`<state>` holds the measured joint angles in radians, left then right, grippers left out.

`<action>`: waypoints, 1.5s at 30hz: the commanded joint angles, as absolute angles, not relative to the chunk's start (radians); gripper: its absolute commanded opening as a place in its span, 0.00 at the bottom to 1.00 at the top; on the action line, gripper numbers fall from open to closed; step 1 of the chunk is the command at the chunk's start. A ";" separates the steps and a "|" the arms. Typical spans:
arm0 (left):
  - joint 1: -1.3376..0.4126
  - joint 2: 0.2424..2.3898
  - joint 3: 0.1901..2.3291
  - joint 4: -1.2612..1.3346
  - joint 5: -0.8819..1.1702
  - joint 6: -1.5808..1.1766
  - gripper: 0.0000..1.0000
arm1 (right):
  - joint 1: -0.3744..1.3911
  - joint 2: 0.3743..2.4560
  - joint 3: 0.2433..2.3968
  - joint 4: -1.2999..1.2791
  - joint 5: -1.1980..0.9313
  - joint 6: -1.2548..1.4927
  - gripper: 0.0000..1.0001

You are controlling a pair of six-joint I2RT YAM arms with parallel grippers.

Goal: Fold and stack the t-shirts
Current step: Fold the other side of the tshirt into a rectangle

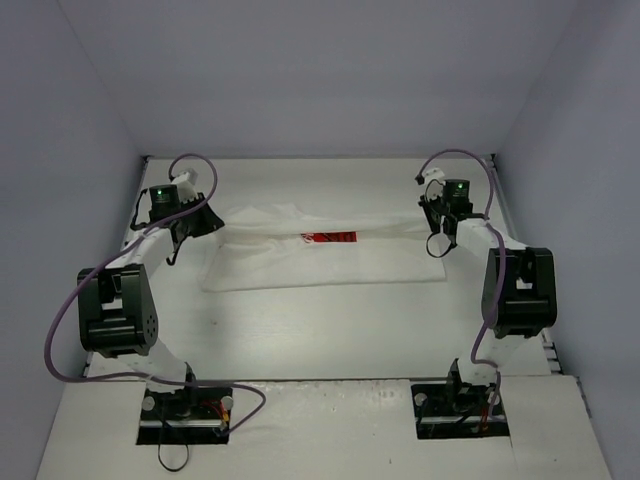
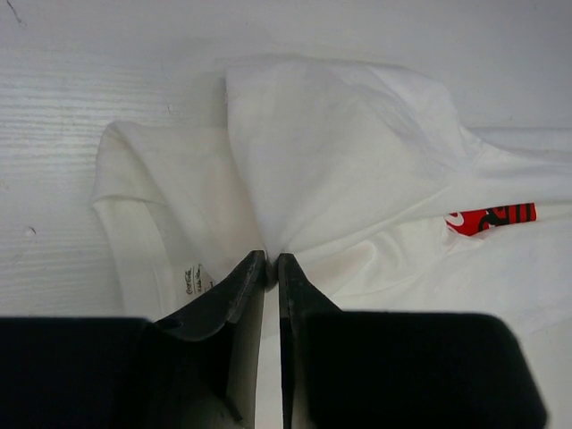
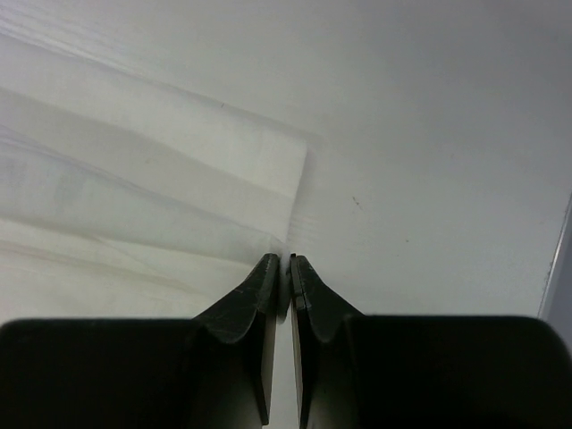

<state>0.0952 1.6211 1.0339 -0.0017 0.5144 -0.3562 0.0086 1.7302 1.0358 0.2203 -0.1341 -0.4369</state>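
Observation:
A white t-shirt (image 1: pixel 320 255) with a red print (image 1: pixel 328 238) lies stretched across the middle of the table. My left gripper (image 1: pixel 205 222) is shut on the shirt's left end; in the left wrist view the fabric (image 2: pixel 340 161) bunches up from between the closed tips of my left gripper (image 2: pixel 272 261), with a neck label (image 2: pixel 193 279) and the red print (image 2: pixel 492 217) beside it. My right gripper (image 1: pixel 432 222) is shut on the shirt's right end; in the right wrist view my right gripper (image 3: pixel 288 261) pinches the corner of the folded cloth (image 3: pixel 152 197).
The white table (image 1: pixel 330 330) is walled in by grey panels at back and sides. A raised table edge (image 3: pixel 556 268) shows at the right in the right wrist view. Both arm bases (image 1: pixel 185 405) stand at the near edge with purple cables looping beside them.

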 commanded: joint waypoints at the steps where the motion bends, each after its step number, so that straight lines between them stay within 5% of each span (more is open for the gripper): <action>1: 0.095 1.530 1.007 0.039 0.514 -0.374 0.09 | 0.014 1.677 1.000 0.277 -0.079 -0.398 0.08; 4: 0.098 1.516 1.003 0.010 0.514 -0.387 0.11 | 0.011 1.658 0.962 0.279 -0.053 -0.358 0.07; 10: 0.097 1.476 1.012 -0.138 0.462 -0.376 0.36 | 0.016 1.551 0.879 0.286 -0.043 -0.195 0.11; 14: 0.086 1.456 1.074 -0.210 0.453 -0.386 0.48 | 0.047 1.441 0.842 0.308 0.044 -0.154 0.35; 16: 0.067 1.475 1.130 -0.248 0.431 -0.379 0.52 | 0.071 1.425 0.877 0.314 -0.045 -0.179 0.53; 19: 0.021 1.524 1.270 -0.304 0.393 -0.371 0.55 | 0.118 1.480 0.981 0.300 -0.237 -0.201 0.62; 30: -0.038 1.899 1.634 -0.481 0.398 -0.349 0.56 | 0.333 1.988 1.498 0.247 -0.589 -0.061 0.45; 45: -0.074 1.993 1.713 -0.489 0.472 -0.322 0.51 | 0.459 2.494 2.099 0.249 -0.709 0.090 0.50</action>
